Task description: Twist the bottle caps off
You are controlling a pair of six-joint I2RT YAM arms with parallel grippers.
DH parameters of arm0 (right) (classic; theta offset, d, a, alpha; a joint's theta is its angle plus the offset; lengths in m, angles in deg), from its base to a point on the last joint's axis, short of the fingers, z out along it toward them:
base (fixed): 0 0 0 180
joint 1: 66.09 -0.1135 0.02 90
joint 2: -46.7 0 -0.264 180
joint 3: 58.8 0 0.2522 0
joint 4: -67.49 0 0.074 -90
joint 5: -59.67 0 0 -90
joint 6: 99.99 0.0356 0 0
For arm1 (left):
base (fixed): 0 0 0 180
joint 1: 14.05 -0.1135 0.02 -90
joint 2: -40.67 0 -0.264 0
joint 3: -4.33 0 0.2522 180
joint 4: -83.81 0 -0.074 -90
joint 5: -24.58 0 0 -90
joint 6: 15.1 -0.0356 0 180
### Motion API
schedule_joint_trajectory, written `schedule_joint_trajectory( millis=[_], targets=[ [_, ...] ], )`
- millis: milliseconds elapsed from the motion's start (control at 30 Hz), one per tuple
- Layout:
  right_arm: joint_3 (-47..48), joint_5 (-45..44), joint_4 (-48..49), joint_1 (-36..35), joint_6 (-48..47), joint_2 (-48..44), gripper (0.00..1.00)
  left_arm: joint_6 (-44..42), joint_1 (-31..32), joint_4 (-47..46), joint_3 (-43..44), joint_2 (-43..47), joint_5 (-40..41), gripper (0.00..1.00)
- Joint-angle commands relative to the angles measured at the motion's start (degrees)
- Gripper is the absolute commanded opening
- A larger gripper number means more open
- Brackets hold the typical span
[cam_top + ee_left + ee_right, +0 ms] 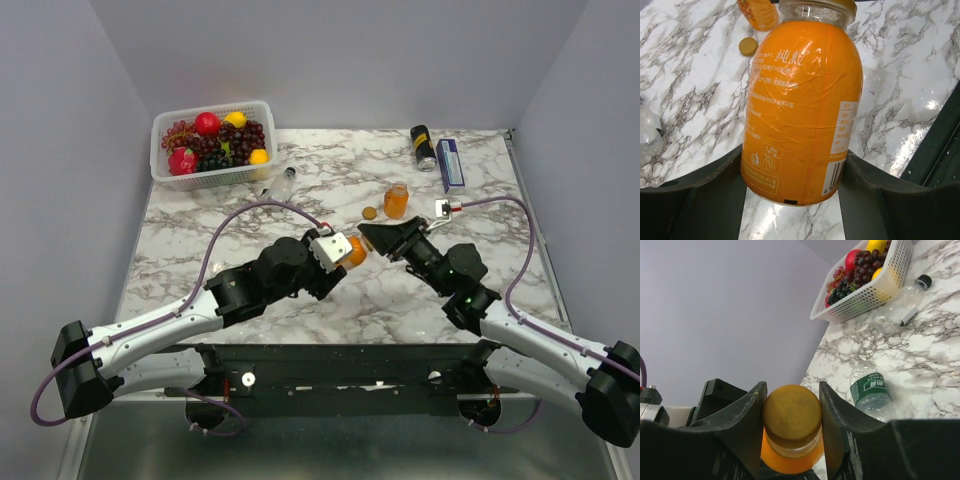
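An orange juice bottle [800, 110] hangs tilted above the marble, and my left gripper [794, 152] is shut on its lower body. Its orange bottle cap [792, 412] sits between the fingers of my right gripper [792, 390], which press on it from both sides. In the top view the two grippers meet at mid-table around this bottle [353, 250]. A second orange bottle [397, 200] stands open behind them, with a loose orange cap [370, 212] beside it. A clear bottle [871, 390] with a green label lies on the table. Another clear bottle [280, 185] with a dark cap [924, 281] lies by the basket.
A white basket [213, 143] of fruit stands at the back left. A black can [422, 147] and a blue box [450, 163] lie at the back right. Purple cables loop over the table from both arms.
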Motion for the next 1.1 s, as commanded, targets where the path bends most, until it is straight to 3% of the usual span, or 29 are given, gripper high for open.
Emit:
schedule_joint_trajectory(
  millis=[0, 167, 333, 500, 633, 1067],
  targets=[
    [3.6, 4.3, 2.8, 0.0, -5.5, -1.3, 0.43, -0.7, 0.3, 0.0, 0.3, -0.1, -7.6, 0.33],
    [7.6, 2.5, -6.3, 3.8, -11.2, -3.5, 0.43, 0.1, -0.3, -0.4, 0.5, 0.1, -9.2, 0.33],
    [9.6, -1.4, -16.1, 5.8, -17.8, -8.9, 0.43, 0.6, -0.8, -1.0, -0.4, 2.8, 0.0, 0.33],
    [6.4, -5.8, -24.9, 5.8, -22.5, -11.3, 0.42, 3.3, -7.1, -2.6, -1.2, 7.1, 4.0, 0.33],
    [0.9, -6.5, -24.0, 5.5, -22.1, -7.4, 0.41, 5.9, -11.1, -4.0, -1.8, 9.0, 2.5, 0.33],
    [-2.7, -17.4, -9.0, 1.0, -23.8, 18.5, 0.40, 5.1, -11.4, -3.3, -1.2, 6.4, 0.4, 0.33]
  ],
)
